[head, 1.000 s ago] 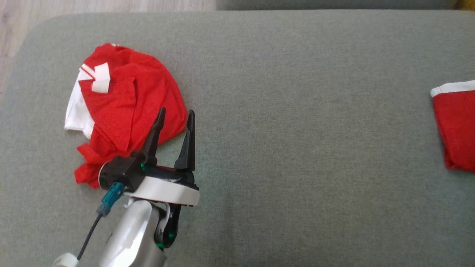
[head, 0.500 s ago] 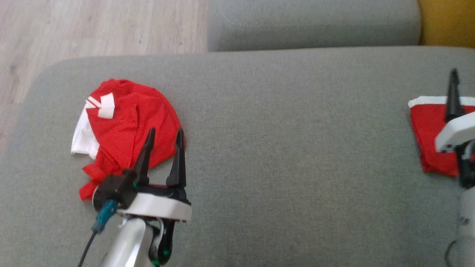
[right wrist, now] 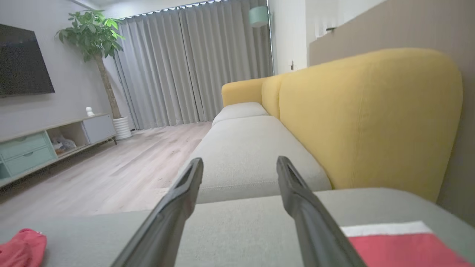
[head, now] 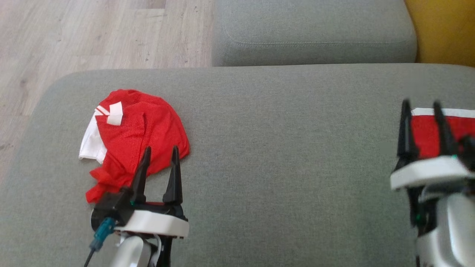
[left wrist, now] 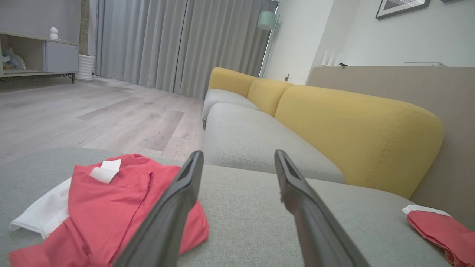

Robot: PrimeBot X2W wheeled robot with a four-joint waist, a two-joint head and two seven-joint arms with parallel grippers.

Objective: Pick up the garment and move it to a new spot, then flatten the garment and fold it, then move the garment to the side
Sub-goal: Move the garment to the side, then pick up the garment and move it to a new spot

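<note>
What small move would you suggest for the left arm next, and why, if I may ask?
Probably ease the left gripper forward and down onto the crumpled red garment and close on a fold. Its jaws stand open and empty, its tips show at the cloth's near edge, and the garment lies unheld on the grey cushion.

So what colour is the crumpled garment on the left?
Red with white trim, the crumpled garment shows best in the head view.

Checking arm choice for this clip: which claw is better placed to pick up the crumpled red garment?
Left. The left claw stands open with its tips over the near edge of the crumpled garment; the right claw is across the cushion by the other red piece.
</note>
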